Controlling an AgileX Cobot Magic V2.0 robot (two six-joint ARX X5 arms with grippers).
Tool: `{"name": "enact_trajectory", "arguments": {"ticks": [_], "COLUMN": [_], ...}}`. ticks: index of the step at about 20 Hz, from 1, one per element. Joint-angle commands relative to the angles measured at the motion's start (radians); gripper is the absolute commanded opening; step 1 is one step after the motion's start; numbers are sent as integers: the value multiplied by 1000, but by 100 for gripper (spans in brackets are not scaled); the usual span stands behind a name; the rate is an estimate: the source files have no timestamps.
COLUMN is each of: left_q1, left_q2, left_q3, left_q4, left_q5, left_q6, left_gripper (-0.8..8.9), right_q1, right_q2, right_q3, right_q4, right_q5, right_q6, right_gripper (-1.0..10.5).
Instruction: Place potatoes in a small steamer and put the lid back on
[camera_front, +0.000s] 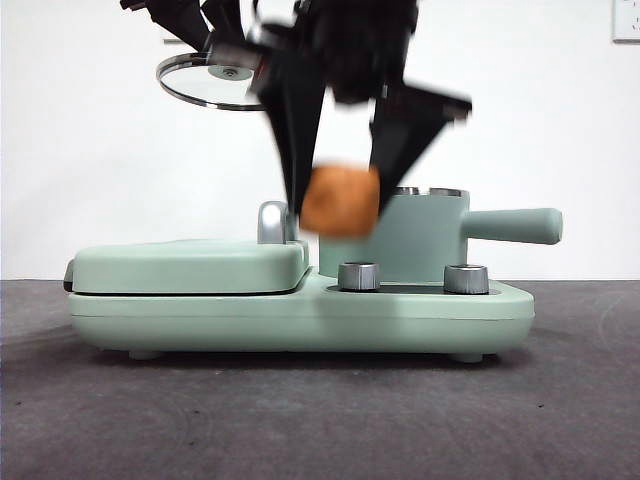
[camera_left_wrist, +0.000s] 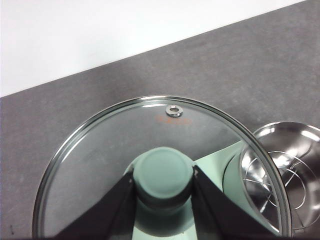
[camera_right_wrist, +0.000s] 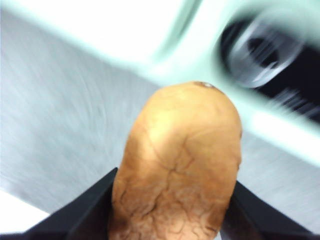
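An orange-brown potato (camera_front: 340, 200) hangs in the air in front of the mint-green small steamer (camera_front: 400, 235), with my right gripper (camera_front: 340, 195) shut on it; the potato (camera_right_wrist: 177, 165) fills the blurred right wrist view. High at the upper left, my left gripper (camera_front: 225, 55) is shut on the green knob (camera_left_wrist: 163, 175) of the glass lid (camera_front: 205, 85), holding it tilted in the air. Through and past the lid (camera_left_wrist: 150, 150) the left wrist view shows the steamer's open steel inside (camera_left_wrist: 287, 175) with a rack in it.
The steamer sits on a mint-green appliance base (camera_front: 300, 315) with two steel dials (camera_front: 359, 276) in front. A flat green griddle lid (camera_front: 185, 265) with a chrome handle (camera_front: 272, 222) covers the left half. The steamer's handle (camera_front: 515, 225) sticks out to the right.
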Motion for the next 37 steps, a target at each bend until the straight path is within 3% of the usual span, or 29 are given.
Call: {"name": "enact_trajectory", "arguments": {"ticks": [1, 7, 13, 20, 30, 32, 35, 37], "left_q1": [6, 8, 8, 8, 8, 8, 8, 8], "left_q2": [-13, -13, -13, -13, -13, -13, -13, -13], "left_q3": [36, 36, 36, 35, 35, 35, 35, 35], "left_q4": [20, 19, 16, 13, 13, 13, 13, 13], "left_q5": [1, 2, 4, 9, 9, 9, 9, 9], "left_q6": [-3, -26, -26, -26, -26, -26, -27, -29], "left_gripper": [14, 14, 14, 14, 14, 14, 14, 14], "right_q1": [-55, -272, -367, -405, -403, -403, -403, -403], "right_q2": [11, 98, 230, 362, 425, 425, 425, 425], "right_q3": [136, 391, 530, 557, 557, 557, 557, 557], "right_q4": [-33, -100, -121, -66, -76, -80, -84, -85], "right_q5": [-10, -55, -62, -130, -137, -137, -136, -136], "right_q6": [-104, -188, -215, -215, -216, -221, -228, -228], "right_gripper": [136, 136, 136, 136, 149, 240, 282, 420]}}
